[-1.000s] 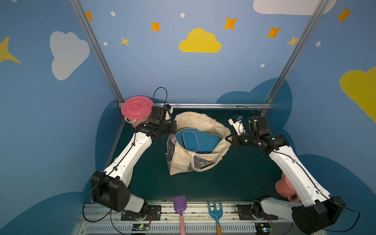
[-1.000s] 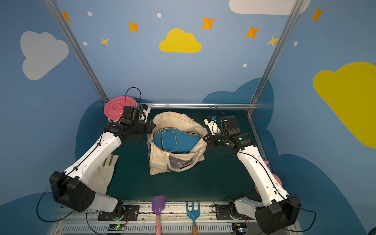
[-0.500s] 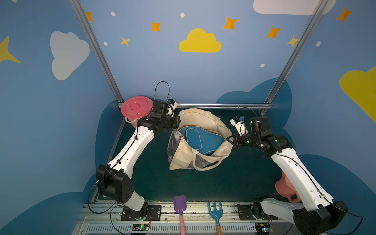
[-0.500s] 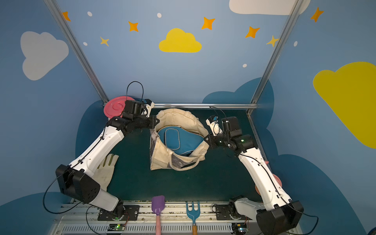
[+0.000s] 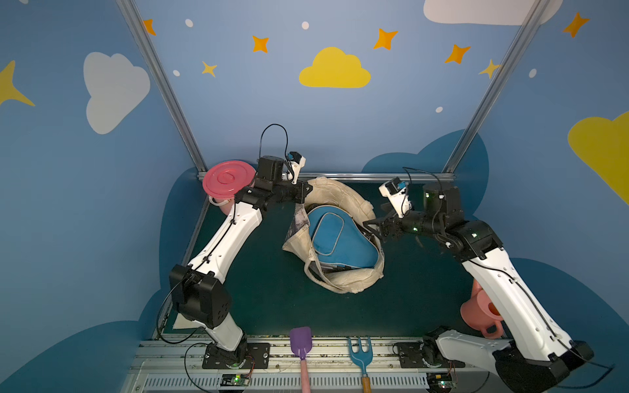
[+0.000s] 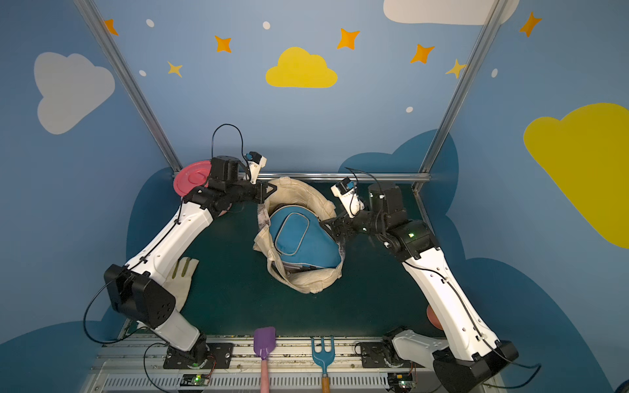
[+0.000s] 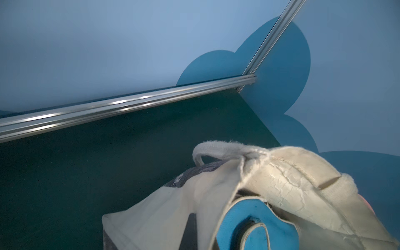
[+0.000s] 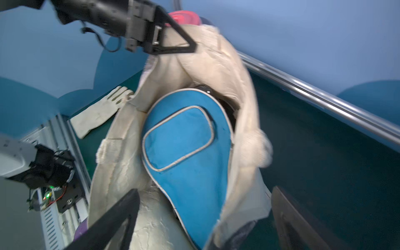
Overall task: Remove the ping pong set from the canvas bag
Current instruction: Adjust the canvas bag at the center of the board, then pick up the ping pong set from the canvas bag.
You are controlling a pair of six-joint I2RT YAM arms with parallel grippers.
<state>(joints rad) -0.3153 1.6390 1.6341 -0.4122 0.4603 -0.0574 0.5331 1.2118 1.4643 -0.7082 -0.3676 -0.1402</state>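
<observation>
Canvas bag (image 5: 343, 199) sits mid-table; we pinch its far-left rim with our left gripper (image 5: 307, 189), while our right gripper (image 5: 371, 228) gapes wide at its right edge; blue paddle cover (image 5: 340, 245) lies inside.

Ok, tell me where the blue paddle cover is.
In both top views the blue paddle cover lies inside the open canvas bag, centred, near the back rail.

Both top views look steeply down from high above the front rail (image 5: 323, 352) toward the back wall (image 5: 323, 129), sharing the whole table (image 5: 265, 289). Each wrist camera sits close to the canvas bag (image 7: 281, 179); the right one also catches the left gripper (image 8: 191, 48).
</observation>
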